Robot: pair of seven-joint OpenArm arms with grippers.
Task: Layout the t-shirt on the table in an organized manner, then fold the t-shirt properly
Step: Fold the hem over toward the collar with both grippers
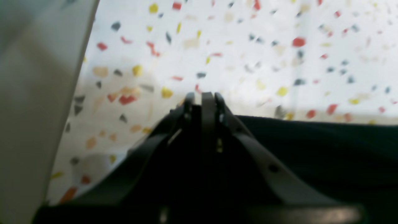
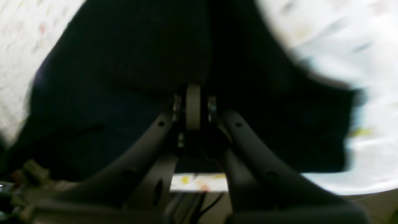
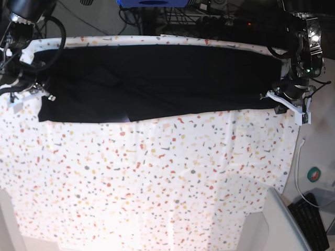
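The black t-shirt (image 3: 157, 78) lies stretched in a long band across the far part of the speckled table (image 3: 157, 183). My left gripper (image 3: 280, 102) is at the shirt's right end; in the left wrist view the gripper (image 1: 203, 96) is shut on the shirt's edge (image 1: 311, 149), with the table (image 1: 248, 46) beyond. My right gripper (image 3: 42, 95) is at the shirt's left end; in the blurred right wrist view the gripper (image 2: 192, 105) is shut on the black fabric (image 2: 108, 62), with the table (image 2: 357, 46) at the sides. The neck label is not visible.
A black keyboard (image 3: 314, 222) and a white cable (image 3: 298, 167) lie on the floor past the table's right edge. A grey-white panel (image 3: 282, 219) stands at the front right corner and the grey floor fills the left of the left wrist view (image 1: 31, 93). Cables and equipment (image 3: 209, 15) sit behind the table.
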